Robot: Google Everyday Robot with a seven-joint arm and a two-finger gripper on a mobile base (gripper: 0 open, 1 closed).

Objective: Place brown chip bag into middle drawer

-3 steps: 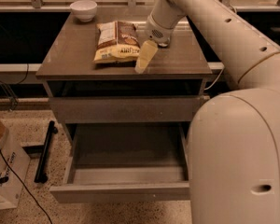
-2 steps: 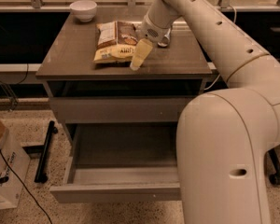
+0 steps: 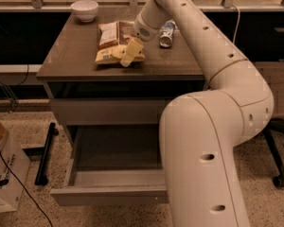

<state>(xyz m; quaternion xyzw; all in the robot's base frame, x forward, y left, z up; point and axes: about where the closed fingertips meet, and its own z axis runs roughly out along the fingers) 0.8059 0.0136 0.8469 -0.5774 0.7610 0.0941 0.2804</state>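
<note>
The brown chip bag (image 3: 112, 42) lies flat on the cabinet top (image 3: 75, 56), brown and white end toward the back, cream-yellow band toward the front. My gripper (image 3: 130, 54) hangs at the end of the white arm, low over the bag's front right corner, at or just above its surface. The middle drawer (image 3: 118, 148) is pulled out below, with its flat grey floor bare; its front panel (image 3: 104, 196) faces me. My arm's large white body hides the drawer's right part.
A small blue-white can (image 3: 166, 33) lies on the cabinet top right of the bag, behind the arm. A white bowl (image 3: 84, 9) stands at the back left. A closed grey drawer front (image 3: 104, 110) sits above the open one. A cardboard box (image 3: 2, 174) stands on the floor at left.
My gripper has moved left and a little back, from the bag's right edge to over its front right corner. The arm's body has swung further left, covering more of the drawer.
</note>
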